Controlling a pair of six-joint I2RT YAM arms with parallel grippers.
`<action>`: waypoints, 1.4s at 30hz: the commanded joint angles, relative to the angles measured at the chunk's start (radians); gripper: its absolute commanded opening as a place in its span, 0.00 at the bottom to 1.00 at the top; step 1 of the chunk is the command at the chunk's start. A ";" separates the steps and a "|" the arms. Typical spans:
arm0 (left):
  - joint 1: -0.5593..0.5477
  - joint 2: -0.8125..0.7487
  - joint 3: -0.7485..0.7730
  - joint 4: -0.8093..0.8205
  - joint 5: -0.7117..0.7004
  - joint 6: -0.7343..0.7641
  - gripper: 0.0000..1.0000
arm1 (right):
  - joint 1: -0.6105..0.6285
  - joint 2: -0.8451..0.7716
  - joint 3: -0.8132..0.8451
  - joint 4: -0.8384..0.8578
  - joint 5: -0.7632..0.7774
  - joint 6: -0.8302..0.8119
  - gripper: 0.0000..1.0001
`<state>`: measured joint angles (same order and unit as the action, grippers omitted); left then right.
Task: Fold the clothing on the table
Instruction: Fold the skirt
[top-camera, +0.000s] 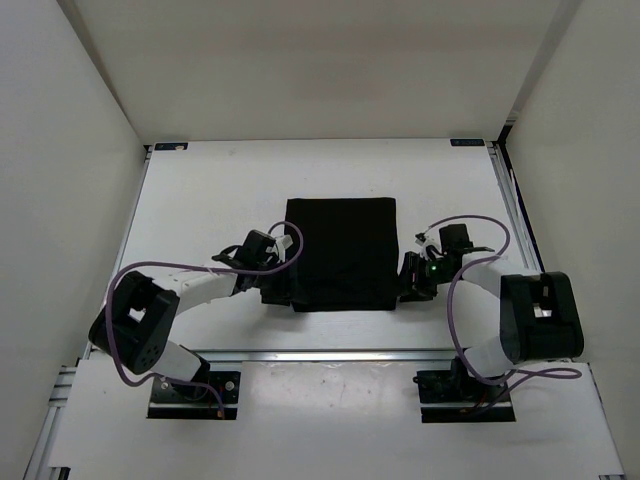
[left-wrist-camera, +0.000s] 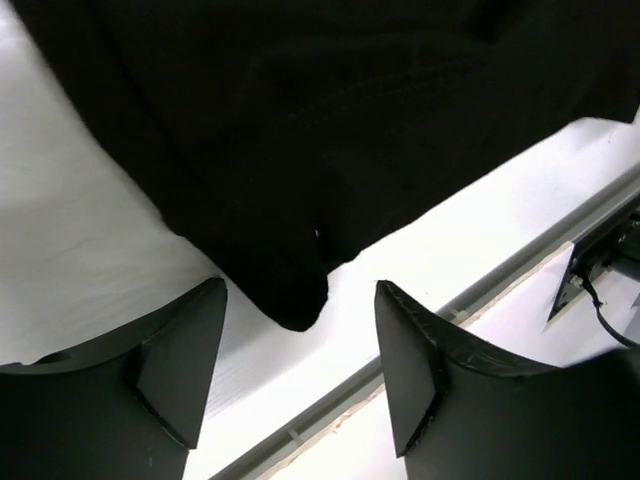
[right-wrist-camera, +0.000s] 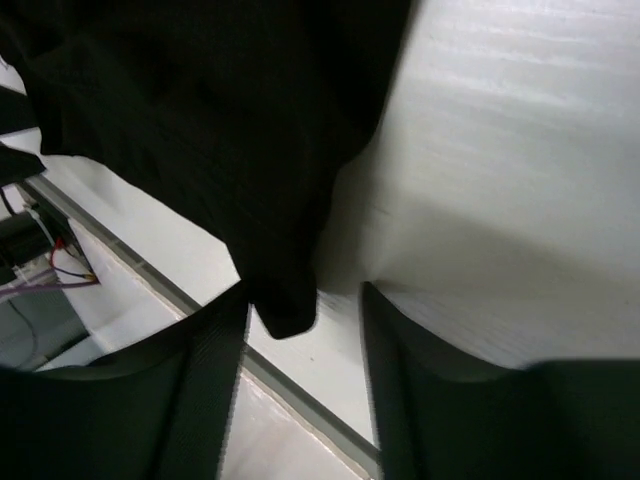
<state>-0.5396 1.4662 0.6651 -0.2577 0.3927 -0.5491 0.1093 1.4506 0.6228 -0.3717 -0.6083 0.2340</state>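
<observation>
1. One black garment lies flat, roughly rectangular, at the middle of the white desk.
2. Two arms with one gripper each flank the garment's near edge.
3. The left gripper has its two fingers spread. The near left corner lies between them, unpinched.
4. The right gripper also has its two fingers spread. The near right corner lies between them, close to one finger, unpinched.
5. One silver rail runs along the desk's near edge.
</observation>
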 joint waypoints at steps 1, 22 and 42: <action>-0.010 -0.014 -0.025 0.063 0.037 -0.043 0.71 | 0.015 0.037 0.051 0.025 -0.002 -0.027 0.51; -0.008 -0.174 -0.124 0.097 0.084 -0.092 0.00 | 0.033 -0.019 0.123 -0.107 -0.001 -0.218 0.00; 0.093 -0.627 -0.160 0.086 0.224 -0.241 0.00 | -0.068 -0.160 0.259 -0.412 -0.166 -0.444 0.00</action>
<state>-0.4770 0.8539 0.4896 -0.1928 0.5690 -0.7609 0.0521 1.3151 0.8268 -0.7357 -0.7395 -0.1680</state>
